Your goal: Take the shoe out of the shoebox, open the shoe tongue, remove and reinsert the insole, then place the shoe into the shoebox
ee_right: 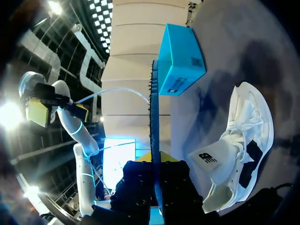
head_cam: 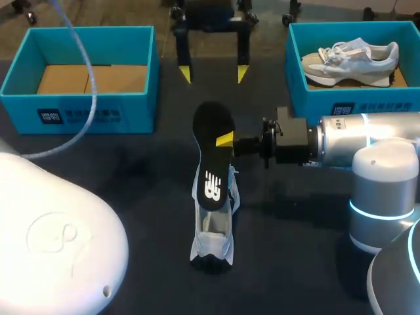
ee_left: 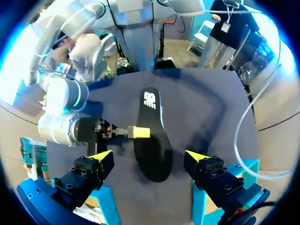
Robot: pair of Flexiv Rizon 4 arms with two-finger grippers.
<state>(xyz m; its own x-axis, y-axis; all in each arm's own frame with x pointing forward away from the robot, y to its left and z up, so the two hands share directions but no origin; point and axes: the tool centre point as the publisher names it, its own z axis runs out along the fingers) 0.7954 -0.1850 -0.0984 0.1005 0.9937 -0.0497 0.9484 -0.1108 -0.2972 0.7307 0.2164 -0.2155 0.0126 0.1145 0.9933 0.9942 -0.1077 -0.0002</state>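
Dark table [head_cam: 144, 164]; second shoe [head_cam: 351, 60], boxed.

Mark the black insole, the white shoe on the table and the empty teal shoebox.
Black foam insole [head_cam: 211, 125]: head view, wide raised end.
White mesh shoe [head_cam: 201, 246]: head view, its side.
Empty teal shoebox [head_cam: 138, 111]: head view, front wall.

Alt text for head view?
The right gripper holds a black insole over a white shoe at mid-table. The left gripper hangs open at the far side, between the left blue shoebox and the right blue shoebox, which holds another shoe.
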